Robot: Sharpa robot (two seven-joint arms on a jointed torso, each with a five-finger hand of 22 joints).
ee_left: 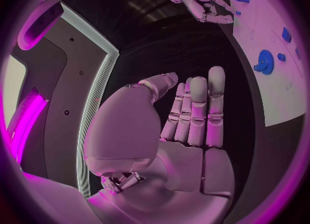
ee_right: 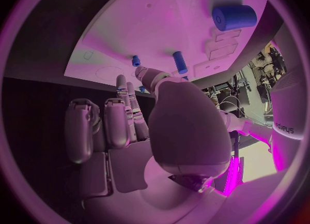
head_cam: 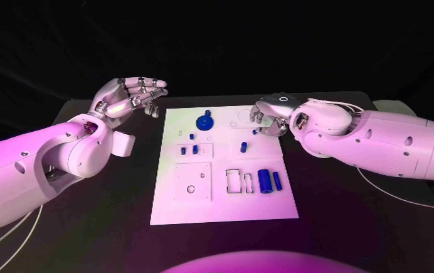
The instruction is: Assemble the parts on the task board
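The white task board point(head_cam: 226, 207) lies in the middle of the black table. A blue gear point(head_cam: 205, 122) stands near its far edge, and small blue pegs point(head_cam: 189, 150) and another peg point(head_cam: 243, 147) stand mid-board. A thick blue cylinder point(head_cam: 264, 181) and a thinner one point(head_cam: 276, 181) lie toward the near right. My left hand point(head_cam: 134, 96) hovers beyond the board's far left corner, fingers extended, palm point(ee_left: 187, 125) bare. My right hand point(head_cam: 269, 115) hangs over the far right corner with fingers bent down, holding nothing. In the right wrist view its fingers point(ee_right: 123, 115) point at the board point(ee_right: 161, 22) near a peg point(ee_right: 180, 62).
Empty rectangular recesses point(head_cam: 239, 181) sit left of the thick cylinder, and a round hole is at the near left of the board. A thin cable point(head_cam: 389, 191) trails on the table at the right. Bare black table point(head_cam: 344, 223) surrounds the board.
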